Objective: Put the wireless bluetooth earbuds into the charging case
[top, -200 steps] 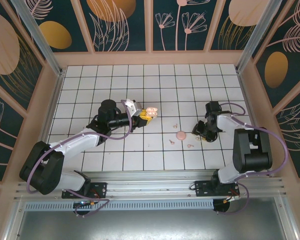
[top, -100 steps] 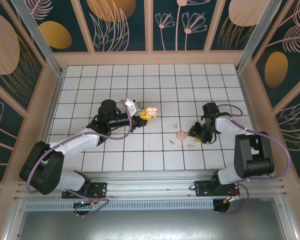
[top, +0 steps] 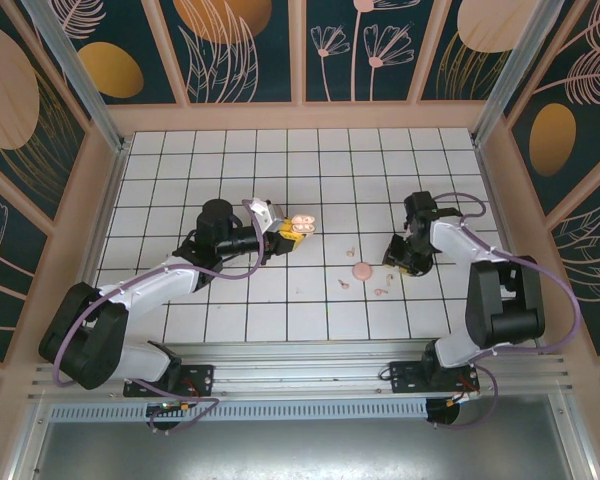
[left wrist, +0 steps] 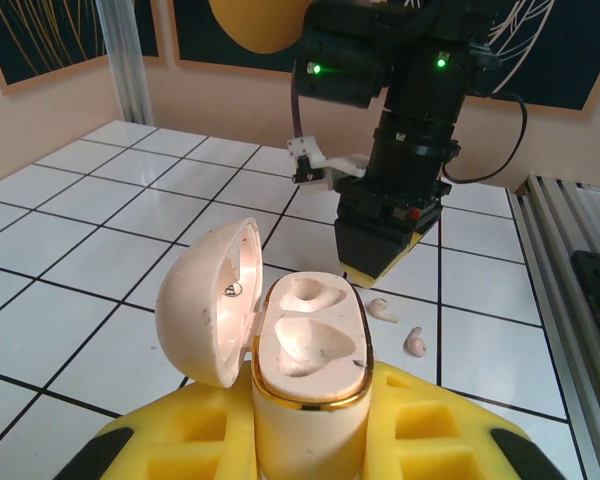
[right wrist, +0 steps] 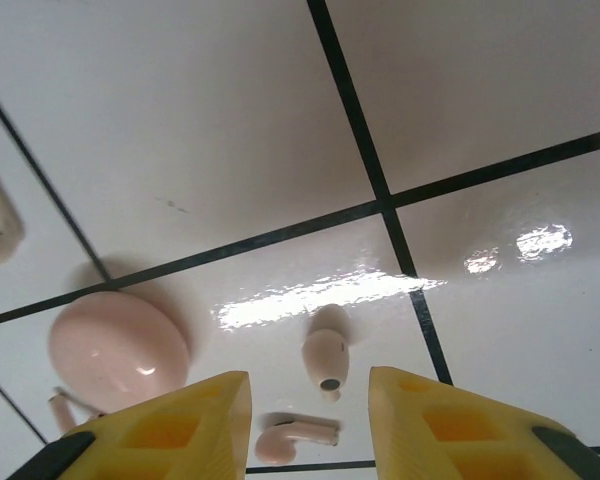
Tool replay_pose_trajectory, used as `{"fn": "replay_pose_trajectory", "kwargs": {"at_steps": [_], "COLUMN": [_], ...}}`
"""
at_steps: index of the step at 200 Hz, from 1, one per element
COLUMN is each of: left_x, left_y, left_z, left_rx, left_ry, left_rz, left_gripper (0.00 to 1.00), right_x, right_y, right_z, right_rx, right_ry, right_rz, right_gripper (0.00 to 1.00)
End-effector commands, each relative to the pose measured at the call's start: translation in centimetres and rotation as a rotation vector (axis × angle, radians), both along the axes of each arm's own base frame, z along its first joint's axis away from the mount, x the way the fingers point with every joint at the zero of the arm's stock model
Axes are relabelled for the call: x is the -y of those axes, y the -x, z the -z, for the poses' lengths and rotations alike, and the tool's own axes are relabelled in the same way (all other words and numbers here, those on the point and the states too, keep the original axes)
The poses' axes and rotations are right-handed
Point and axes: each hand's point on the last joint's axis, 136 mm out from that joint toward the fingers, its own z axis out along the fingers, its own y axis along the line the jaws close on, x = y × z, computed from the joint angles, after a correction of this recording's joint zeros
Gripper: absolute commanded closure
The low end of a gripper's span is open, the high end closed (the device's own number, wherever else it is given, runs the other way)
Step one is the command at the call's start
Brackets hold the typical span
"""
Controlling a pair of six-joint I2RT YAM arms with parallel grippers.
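Note:
My left gripper (top: 285, 232) is shut on the charging case (left wrist: 310, 340), holding it upright above the tiles. The case's lid (left wrist: 208, 300) hangs open to the left and both recesses are empty. My right gripper (right wrist: 308, 380) is open, low over the floor, its yellow fingers (right wrist: 180, 425) on either side of one pale pink earbud (right wrist: 325, 358) without touching it. A second earbud (right wrist: 295, 437) lies just below, near the left finger. In the left wrist view the right gripper (left wrist: 380, 250) stands just beyond the case, with two earbuds (left wrist: 383, 309) on the tile beside it.
A round pink dome (top: 361, 270) lies on the tiles left of the right gripper (top: 393, 262). More small pink earbuds lie around it (top: 348, 252), (top: 344, 283), (top: 381, 291). Wooden walls (top: 100, 190) fence in the white tiled floor.
The right gripper has shifted a little over the earbuds and its jaws have narrowed. The left arm and the case have not moved.

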Motion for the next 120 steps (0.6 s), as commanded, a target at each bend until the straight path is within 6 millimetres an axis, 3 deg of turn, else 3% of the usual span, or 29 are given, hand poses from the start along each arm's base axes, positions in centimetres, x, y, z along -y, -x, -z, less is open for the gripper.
{"fn": "replay_pose_trajectory", "kwargs": {"at_steps": [1, 120], "left_x": [0.0, 0.0], "left_y": [0.2, 0.1], "left_z": [-0.6, -0.7], "left_rx": [0.01, 0.01], "left_ry": [0.008, 0.005], "left_rz": [0.004, 0.001], "left_gripper": [0.87, 0.87], "right_x": [0.0, -0.5], "right_y": [0.3, 0.4], "right_z": [0.5, 3.0], "right_rx": [-0.035, -0.072], "right_ry": [0.032, 0.035], "right_rz": [-0.042, -0.067], "right_gripper": [0.65, 0.71]}}
